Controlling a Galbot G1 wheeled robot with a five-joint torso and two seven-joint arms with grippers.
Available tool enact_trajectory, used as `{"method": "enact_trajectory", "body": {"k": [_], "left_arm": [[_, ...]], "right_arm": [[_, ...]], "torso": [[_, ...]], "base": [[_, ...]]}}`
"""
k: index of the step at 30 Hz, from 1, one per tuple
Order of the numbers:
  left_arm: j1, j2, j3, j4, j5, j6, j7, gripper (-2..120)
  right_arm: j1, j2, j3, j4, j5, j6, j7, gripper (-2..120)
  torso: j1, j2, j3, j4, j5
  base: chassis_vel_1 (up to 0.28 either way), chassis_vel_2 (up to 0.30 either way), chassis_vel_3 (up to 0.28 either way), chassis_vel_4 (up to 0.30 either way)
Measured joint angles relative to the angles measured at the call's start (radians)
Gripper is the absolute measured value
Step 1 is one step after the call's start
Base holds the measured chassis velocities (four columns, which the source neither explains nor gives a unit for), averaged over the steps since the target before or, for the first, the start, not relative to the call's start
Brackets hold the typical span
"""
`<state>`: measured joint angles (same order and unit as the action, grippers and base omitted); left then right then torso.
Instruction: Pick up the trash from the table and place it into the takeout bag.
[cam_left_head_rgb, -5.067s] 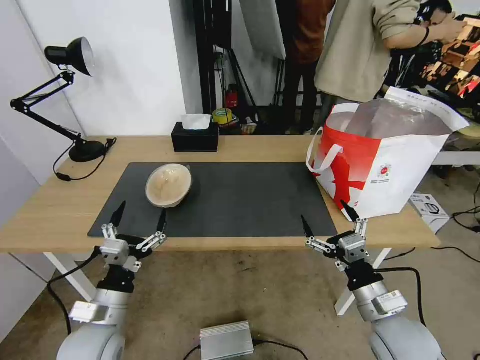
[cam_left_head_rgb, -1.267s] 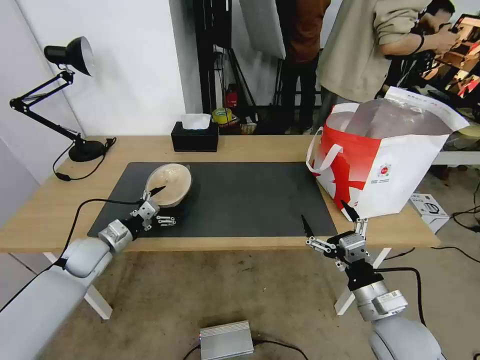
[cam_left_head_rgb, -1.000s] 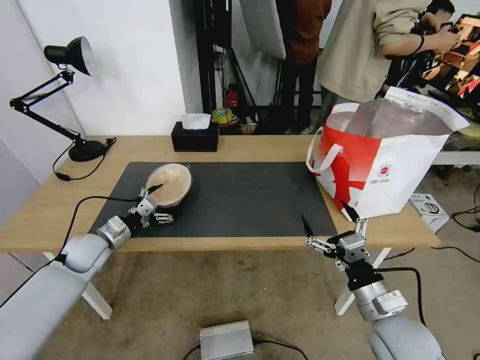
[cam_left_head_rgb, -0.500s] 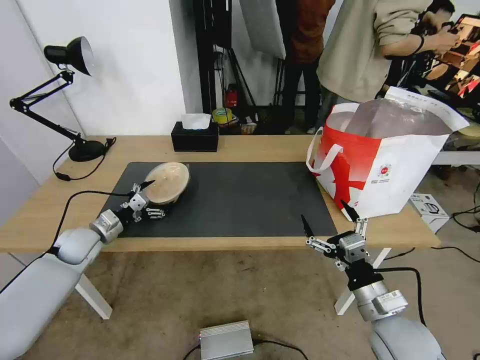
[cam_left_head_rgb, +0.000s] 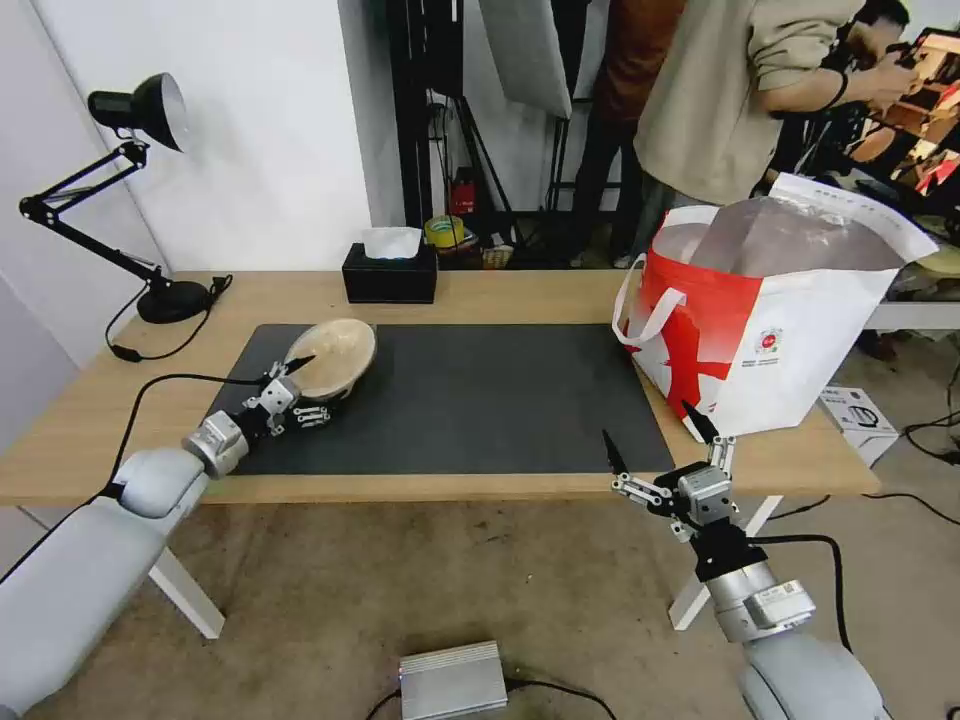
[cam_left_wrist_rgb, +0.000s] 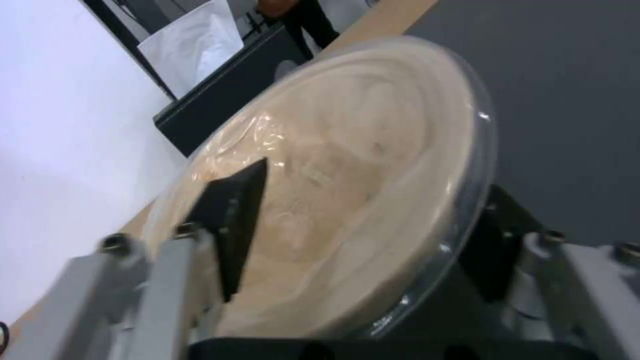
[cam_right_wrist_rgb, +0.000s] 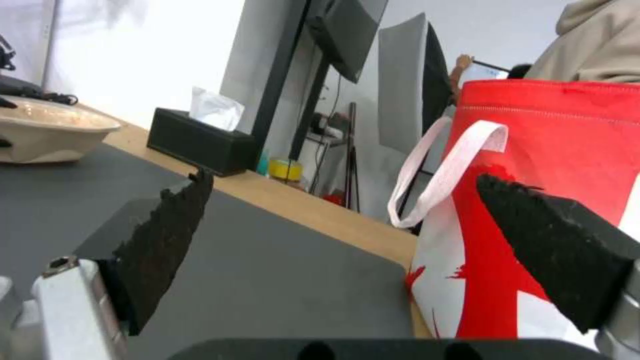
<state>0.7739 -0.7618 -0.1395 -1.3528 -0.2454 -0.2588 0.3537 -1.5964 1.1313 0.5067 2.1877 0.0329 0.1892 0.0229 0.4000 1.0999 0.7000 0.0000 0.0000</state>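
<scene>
Showed the left gripper (cam_left_head_rgb: 303, 388) over the near-left corner of the dark mat (cam_left_head_rgb: 480, 400), reached in across the near edge of the desk (cam_left_head_rgb: 500, 290); 5.1 s before, hovered above that edge with jaws spread wide. Closed partway onto the beige bowl (cam_left_head_rgb: 335, 352) by this moment: 1 black finger (cam_left_wrist_rgb: 233, 210) laid across the clear film over the bowl's mouth, the other tucked beneath its outer wall, rim between the 2.

Found the bowl tipped up on the gripper side and shifted slightly toward the mat's far-left corner compared with 1.3 s before. Judged as grasp still closing and lift not yet begun; could not confirm full clearance from the mat.

Kept the right gripper (cam_left_head_rgb: 650, 430) parked at the desk's near edge toward the right end, jaws wide apart, holding nothing, unchanged across all 5 head views.

Left the takeout bag (cam_left_head_rgb: 780, 330) upright and open-mouthed at the right end of the desk, well apart from the bowl. Judged the carry across the whole mat as still outstanding.

Left the black tissue box (cam_left_head_rgb: 390, 275) at the far edge, untouched.
</scene>
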Motion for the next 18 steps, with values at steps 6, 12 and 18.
{"method": "enact_trajectory", "body": {"k": [6, 12, 18], "left_arm": [[-0.001, -0.002, 0.003, 0.000, 0.000, -0.002, 0.000, 41], [0.000, -0.002, 0.003, 0.000, 0.001, -0.004, 0.002, 20], [0.002, -0.005, 0.003, 0.003, 0.003, -0.008, 0.001, 1]], "right_arm": [[0.000, 0.000, 0.000, 0.000, 0.000, 0.000, 0.000, 100], [0.000, 0.000, 0.000, 0.000, 0.000, 0.000, 0.000, 100], [0.000, 0.000, 0.000, 0.000, 0.000, 0.000, 0.000, 100]], "torso": [[0.000, 0.000, 0.000, 0.0001, 0.0000], [0.000, 0.000, 0.000, 0.0001, 0.0000], [0.000, 0.000, 0.000, 0.0000, 0.0003]], "base": [[0.000, 0.000, 0.000, 0.000], [0.000, 0.000, 0.000, 0.000], [0.000, 0.000, 0.000, 0.000]]}}
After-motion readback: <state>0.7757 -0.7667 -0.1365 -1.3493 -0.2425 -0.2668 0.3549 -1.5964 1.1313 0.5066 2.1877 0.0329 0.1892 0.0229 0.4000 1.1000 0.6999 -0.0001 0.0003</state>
